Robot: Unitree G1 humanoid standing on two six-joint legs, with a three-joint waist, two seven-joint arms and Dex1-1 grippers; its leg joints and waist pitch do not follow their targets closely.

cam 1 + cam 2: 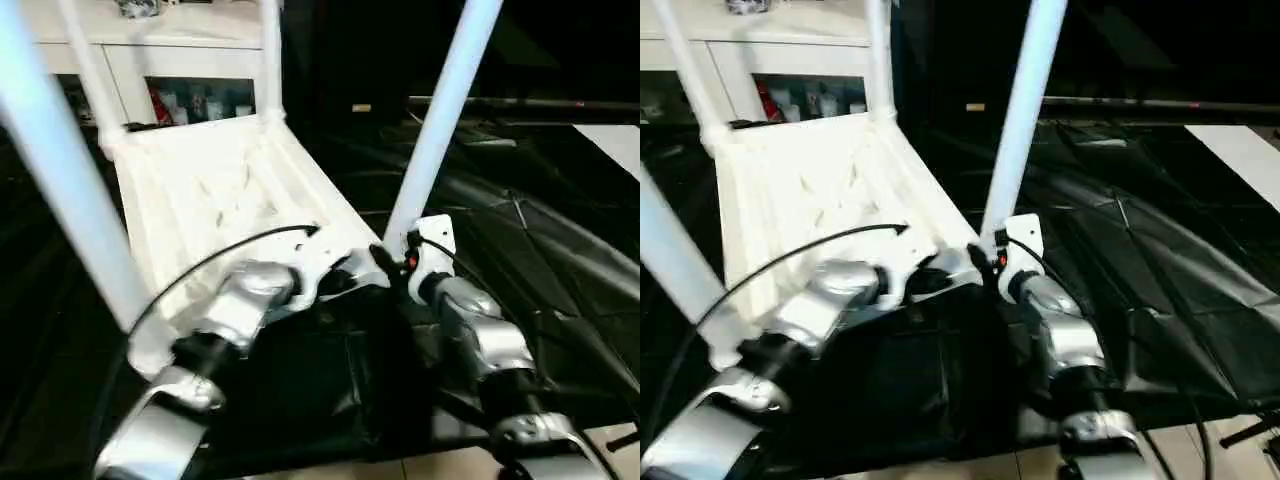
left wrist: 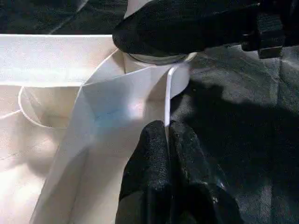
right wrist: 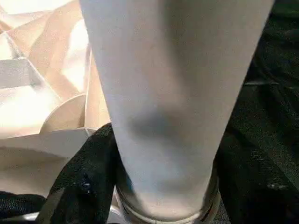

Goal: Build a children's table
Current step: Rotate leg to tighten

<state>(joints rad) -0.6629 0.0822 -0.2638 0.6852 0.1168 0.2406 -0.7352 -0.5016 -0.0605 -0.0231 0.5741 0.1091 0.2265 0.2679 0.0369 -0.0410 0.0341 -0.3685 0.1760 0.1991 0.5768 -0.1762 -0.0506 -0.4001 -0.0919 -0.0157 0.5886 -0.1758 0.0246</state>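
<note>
Along the table (image 1: 215,190) rim, left gripper (image 2: 167,140) pinched tight.

The children's table (image 1: 215,190) and its tube legs (image 1: 440,110) are plain white, the tabletop (image 1: 560,260) is draped in black cloth, the forearms (image 1: 480,340) silver, and each end effector's fingers (image 2: 154,154) black.

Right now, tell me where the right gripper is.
Head views: right gripper at the upturned table's near right corner, fingers around the base of that corner's leg.
</note>
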